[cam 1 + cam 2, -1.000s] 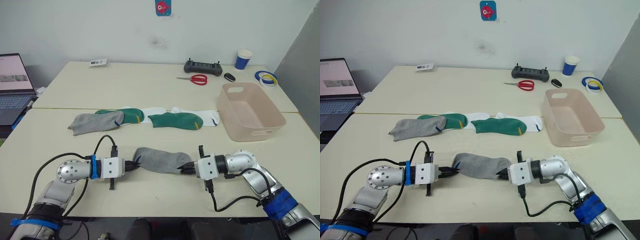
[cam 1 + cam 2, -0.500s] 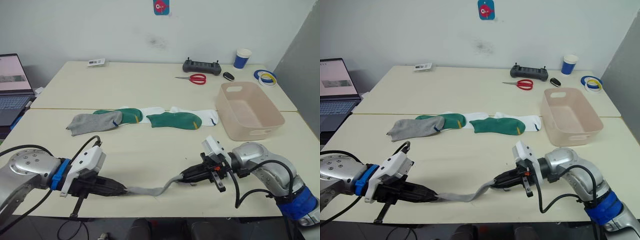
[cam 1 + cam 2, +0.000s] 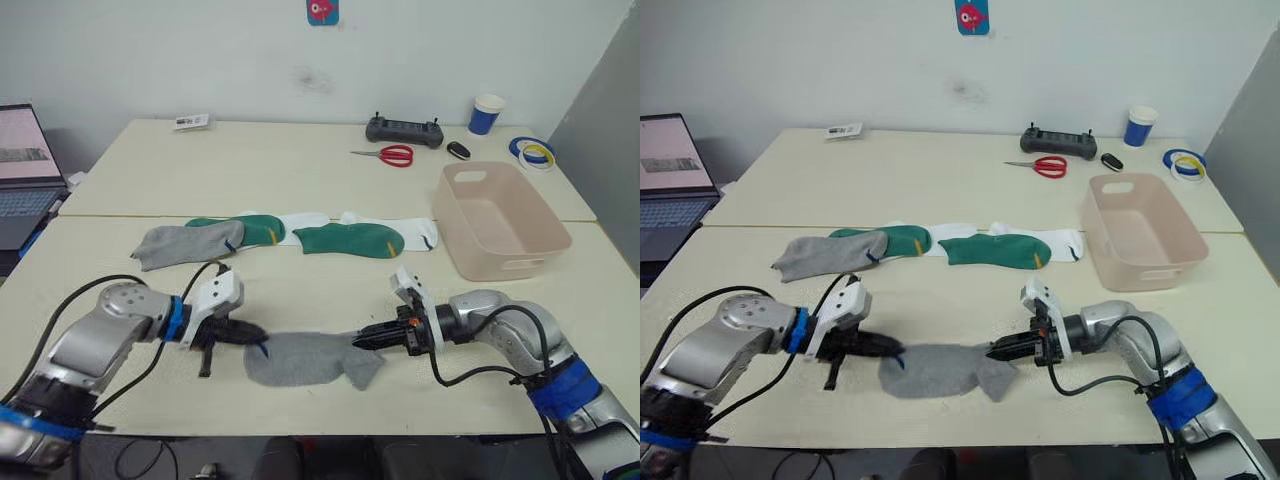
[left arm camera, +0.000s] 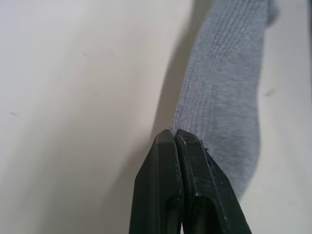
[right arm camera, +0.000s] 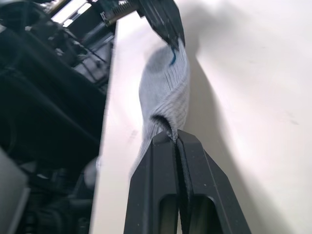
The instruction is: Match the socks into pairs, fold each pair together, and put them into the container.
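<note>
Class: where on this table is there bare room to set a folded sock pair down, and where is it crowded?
Bare: the far table between the paper slip and the scissors; also the strip between the sock row and the held grey sock. Crowded: the far right corner beyond the container.

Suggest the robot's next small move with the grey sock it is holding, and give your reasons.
Probably lay it, stretched between both hands, down flat on the near table and let it go. The left hand and right hand each pinch an end of the near grey sock, which lies apart from its match, and the container holds nothing yet.
</note>
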`<control>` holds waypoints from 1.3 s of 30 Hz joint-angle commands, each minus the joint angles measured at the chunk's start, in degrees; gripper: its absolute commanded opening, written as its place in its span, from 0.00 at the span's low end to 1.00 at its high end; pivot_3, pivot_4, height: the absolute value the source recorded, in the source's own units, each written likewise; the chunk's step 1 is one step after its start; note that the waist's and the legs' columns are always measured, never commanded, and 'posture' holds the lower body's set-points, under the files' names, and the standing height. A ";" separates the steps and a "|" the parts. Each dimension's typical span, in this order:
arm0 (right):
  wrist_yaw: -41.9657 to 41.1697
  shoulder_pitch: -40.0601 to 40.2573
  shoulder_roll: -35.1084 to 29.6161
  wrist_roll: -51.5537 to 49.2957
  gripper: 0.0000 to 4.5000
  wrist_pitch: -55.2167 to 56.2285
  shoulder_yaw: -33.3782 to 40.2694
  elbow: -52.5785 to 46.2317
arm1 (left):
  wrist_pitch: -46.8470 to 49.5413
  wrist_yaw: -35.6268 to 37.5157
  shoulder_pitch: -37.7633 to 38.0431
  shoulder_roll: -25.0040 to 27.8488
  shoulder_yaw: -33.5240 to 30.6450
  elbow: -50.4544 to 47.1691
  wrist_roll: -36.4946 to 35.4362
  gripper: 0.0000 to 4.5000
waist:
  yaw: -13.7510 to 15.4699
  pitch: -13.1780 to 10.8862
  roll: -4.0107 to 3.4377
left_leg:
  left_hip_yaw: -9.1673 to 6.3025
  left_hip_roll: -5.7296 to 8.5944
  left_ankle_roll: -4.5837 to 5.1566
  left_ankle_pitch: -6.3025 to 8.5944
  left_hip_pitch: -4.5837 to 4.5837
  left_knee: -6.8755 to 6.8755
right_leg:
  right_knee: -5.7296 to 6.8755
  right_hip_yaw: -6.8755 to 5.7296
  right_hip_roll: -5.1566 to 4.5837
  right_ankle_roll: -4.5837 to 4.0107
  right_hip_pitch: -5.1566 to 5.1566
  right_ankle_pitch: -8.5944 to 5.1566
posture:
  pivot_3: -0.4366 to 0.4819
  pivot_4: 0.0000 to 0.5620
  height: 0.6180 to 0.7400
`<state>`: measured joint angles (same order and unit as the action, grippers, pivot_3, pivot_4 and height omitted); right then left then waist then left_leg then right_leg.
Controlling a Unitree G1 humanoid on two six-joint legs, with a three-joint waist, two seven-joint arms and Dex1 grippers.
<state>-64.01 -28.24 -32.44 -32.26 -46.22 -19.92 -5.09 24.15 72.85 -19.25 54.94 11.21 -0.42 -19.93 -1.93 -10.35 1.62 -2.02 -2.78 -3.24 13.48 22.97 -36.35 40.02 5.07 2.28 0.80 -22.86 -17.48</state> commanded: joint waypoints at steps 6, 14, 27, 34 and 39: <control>-1.41 -5.44 1.85 7.07 0.00 6.43 -1.00 7.70 | -7.30 0.08 -4.97 -4.00 3.20 5.21 8.86 0.00 | -0.62 0.01 0.01 | 0.06 -0.01 0.01 0.00 0.00 0.00 | 0.04 0.10 0.02 -0.02 -0.05 0.02 | 0.48 0.27 1.00; -4.04 -7.33 3.00 9.85 0.11 8.07 -1.33 12.21 | -10.15 -1.93 -8.49 -8.70 3.00 9.41 12.48 0.04 | -0.23 0.01 0.00 | 0.03 0.01 0.01 0.00 0.00 -0.15 | 0.11 0.06 0.00 0.05 0.01 0.05 | 0.48 0.27 1.00; -5.38 -6.73 -1.92 12.40 0.86 16.35 5.41 11.63 | -16.42 -5.72 -2.91 -6.81 -5.81 6.49 11.32 0.92 | -0.29 0.00 -0.01 | 0.04 0.00 0.04 0.02 0.02 -0.34 | 0.10 0.09 -0.02 0.08 0.10 0.09 | 0.48 0.27 1.00; -10.97 0.53 -8.77 13.91 0.86 26.33 5.49 0.39 | -23.77 -4.50 8.01 -4.66 -15.02 -3.64 5.63 0.99 | -0.31 -0.01 -0.02 | 0.01 -0.08 0.26 0.15 -0.01 -0.33 | 0.09 0.12 -0.13 0.08 0.13 0.06 | 0.48 0.27 1.00; -11.14 4.32 -8.88 16.71 0.86 31.47 3.66 -1.74 | -23.72 -4.04 14.14 -3.94 -18.69 -8.99 2.27 0.99 | -0.41 -0.01 -0.02 | 0.07 -0.07 0.27 0.16 -0.06 -0.34 | 0.05 0.12 -0.18 0.10 0.18 0.05 | 0.48 0.27 1.00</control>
<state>-74.95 -23.91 -41.51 -16.24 -16.50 -16.24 -5.65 0.79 68.32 -5.99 49.96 -5.11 -6.61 -15.66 -2.35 -10.36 1.60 -1.95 -2.84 -2.97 13.64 22.90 -36.69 40.07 5.19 2.10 0.90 -22.67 -17.43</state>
